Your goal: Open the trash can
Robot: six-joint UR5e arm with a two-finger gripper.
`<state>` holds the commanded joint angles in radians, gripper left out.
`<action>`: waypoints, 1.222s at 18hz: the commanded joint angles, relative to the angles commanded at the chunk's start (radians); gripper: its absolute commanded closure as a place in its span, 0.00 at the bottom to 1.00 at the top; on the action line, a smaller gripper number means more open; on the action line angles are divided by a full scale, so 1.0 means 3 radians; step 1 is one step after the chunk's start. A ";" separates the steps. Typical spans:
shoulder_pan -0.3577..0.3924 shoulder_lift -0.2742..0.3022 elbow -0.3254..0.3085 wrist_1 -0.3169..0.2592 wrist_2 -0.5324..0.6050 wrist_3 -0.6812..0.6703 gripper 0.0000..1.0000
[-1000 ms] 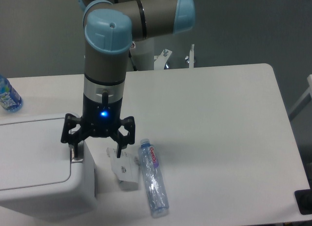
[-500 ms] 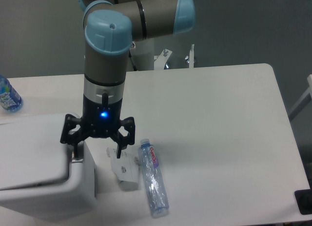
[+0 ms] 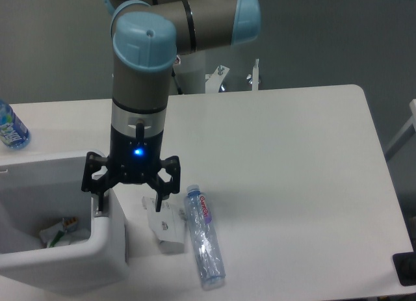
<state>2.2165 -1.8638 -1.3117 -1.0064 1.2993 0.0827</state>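
Note:
The white trash can (image 3: pixel 97 259) stands at the table's front left corner. Its lid is swung up out of sight and the inside shows, with some crumpled rubbish (image 3: pixel 62 231) at the bottom. My gripper (image 3: pixel 129 200) hangs tilted over the can's right rim. Its fingers are spread open. The left fingertip (image 3: pixel 99 207) rests on the rim where the push-button sits; the right fingertip (image 3: pixel 158 200) hangs beside the can over the table. It holds nothing.
A clear plastic bottle (image 3: pixel 205 236) lies on the table just right of the gripper. A small white box (image 3: pixel 166 226) lies between bottle and can. A blue-labelled bottle (image 3: pixel 10 127) stands at the far left edge.
The trash can's lid has swung up and open, from flat to lifted to out of sight, showing the inside. The gripper has stayed in place on the rim.

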 joint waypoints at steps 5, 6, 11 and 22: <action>0.0403 0.0082 0.0189 0.0041 0.0061 0.0220 0.00; 0.0495 0.0112 0.0215 0.0041 0.0061 0.0230 0.00; 0.0869 0.0235 0.0098 -0.0116 0.0189 0.0996 0.00; 0.1105 0.0358 -0.0204 -0.0357 0.0900 0.2905 0.00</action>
